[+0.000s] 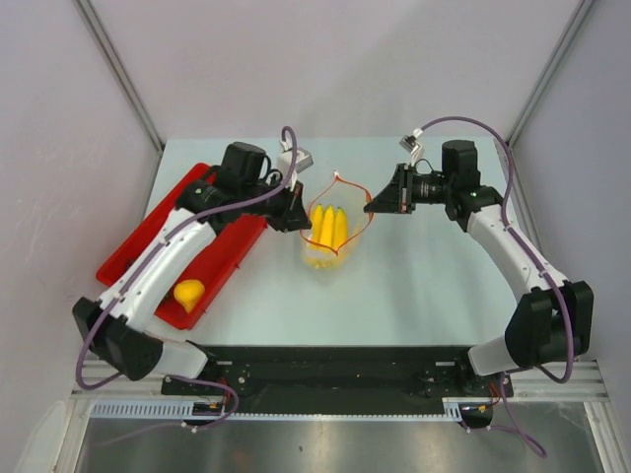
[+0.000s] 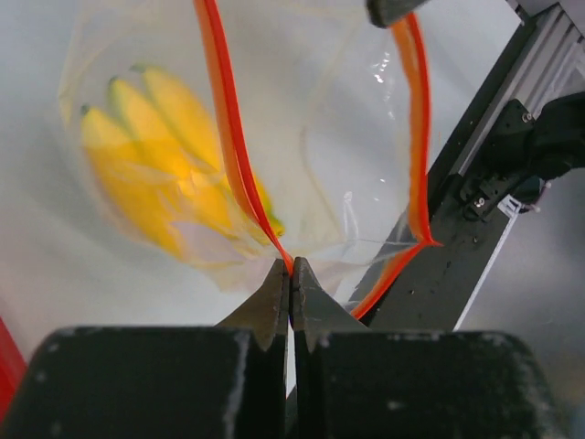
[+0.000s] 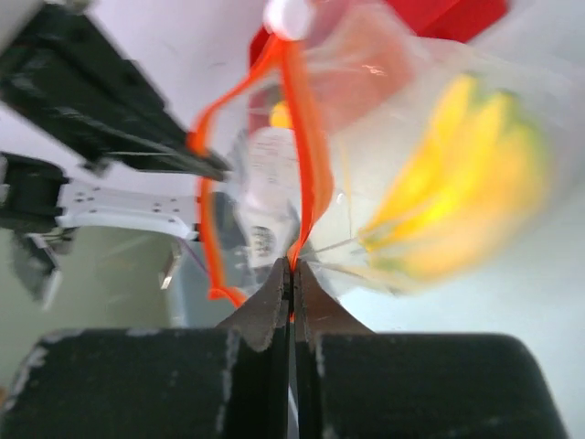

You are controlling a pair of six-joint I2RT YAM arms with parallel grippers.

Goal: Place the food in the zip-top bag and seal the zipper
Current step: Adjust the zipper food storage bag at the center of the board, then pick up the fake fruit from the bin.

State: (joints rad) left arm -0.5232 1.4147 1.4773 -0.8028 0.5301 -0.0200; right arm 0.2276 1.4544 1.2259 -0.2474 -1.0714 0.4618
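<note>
The clear zip-top bag (image 1: 330, 258) hangs open between both grippers above the table's middle. The yellow banana bunch (image 1: 328, 227) lies inside it; it also shows in the left wrist view (image 2: 146, 165) and the right wrist view (image 3: 457, 174). The red-orange zipper (image 1: 340, 180) forms an open loop at the bag's mouth. My left gripper (image 1: 299, 212) is shut on the zipper strip (image 2: 228, 137) at the left side. My right gripper (image 1: 373, 205) is shut on the zipper strip (image 3: 306, 155) at the right side. A round yellow-orange fruit (image 1: 188, 293) lies in the red tray.
The red tray (image 1: 138, 246) lies at the left under my left arm. A small white wrist camera sits on the left gripper. The black base rail (image 1: 325, 370) runs along the near edge.
</note>
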